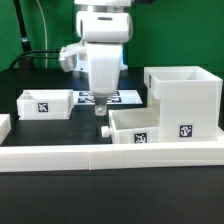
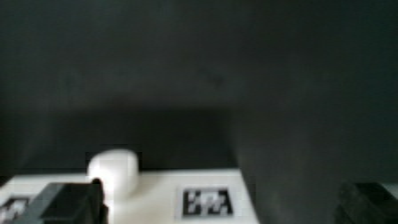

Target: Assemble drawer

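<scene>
The drawer's tall white housing [image 1: 185, 100] stands at the exterior view's right, with a tag low on its front. One shallow tray [image 1: 133, 126] lies just beside it, its knob [image 1: 103, 131] pointing to the exterior view's left. A second tray [image 1: 45, 103] sits apart at the left. My gripper [image 1: 101, 116] hangs fingers-down just above the knob end of the near tray. In the wrist view the gripper [image 2: 217, 206] is open and empty; its dark fingers [image 2: 63, 205] stand wide apart over the tray's tagged front wall [image 2: 208, 200], with the knob [image 2: 116, 170] near one finger.
The long low white wall [image 1: 110, 155] runs across the front of the table. The marker board [image 1: 117, 97] lies flat behind the gripper. The tabletop [image 1: 40, 130] is black.
</scene>
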`<state>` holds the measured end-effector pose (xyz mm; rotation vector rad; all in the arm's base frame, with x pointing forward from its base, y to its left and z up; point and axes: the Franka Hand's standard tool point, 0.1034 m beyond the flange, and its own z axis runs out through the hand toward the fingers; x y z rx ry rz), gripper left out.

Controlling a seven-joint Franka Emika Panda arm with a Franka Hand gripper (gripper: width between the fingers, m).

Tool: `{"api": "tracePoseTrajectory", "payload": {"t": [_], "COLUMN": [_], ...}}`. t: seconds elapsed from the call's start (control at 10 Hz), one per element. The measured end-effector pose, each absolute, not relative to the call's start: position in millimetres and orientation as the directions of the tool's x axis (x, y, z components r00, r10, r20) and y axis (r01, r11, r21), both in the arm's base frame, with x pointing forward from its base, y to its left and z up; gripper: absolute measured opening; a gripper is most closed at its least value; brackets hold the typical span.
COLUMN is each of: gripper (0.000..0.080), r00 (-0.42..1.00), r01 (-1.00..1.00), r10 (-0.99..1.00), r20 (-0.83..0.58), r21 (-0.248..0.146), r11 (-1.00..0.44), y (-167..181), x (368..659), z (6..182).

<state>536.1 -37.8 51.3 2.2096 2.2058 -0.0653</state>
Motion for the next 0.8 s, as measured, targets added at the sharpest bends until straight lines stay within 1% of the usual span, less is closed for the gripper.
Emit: {"api": "tracePoseTrajectory", "payload": {"t": [0.2,0.3,0.4,0.6,0.8], "gripper": [0.0649,0.0649,0.0649,0.0649,0.0649], "r00": [-0.001,-0.02,-0.051,-0.048,-0.039], "r01": [1.0,1.0,0.999,0.999,0.999], "r10": [0.999,0.999,0.999,0.998,0.992], "r20": [-0.043,-0.036,-0.009,0.052,0.123], "r21": [-0.02,-0.016,-0.019,-0.019,-0.032], "r11": [0.0,0.019,0.051,0.049,0.043], "y": [-41,-43,-54,-70,-79], "x": [535,534,534,535,535], "z": [48.2,37.7,31.0,30.9,25.7]}}
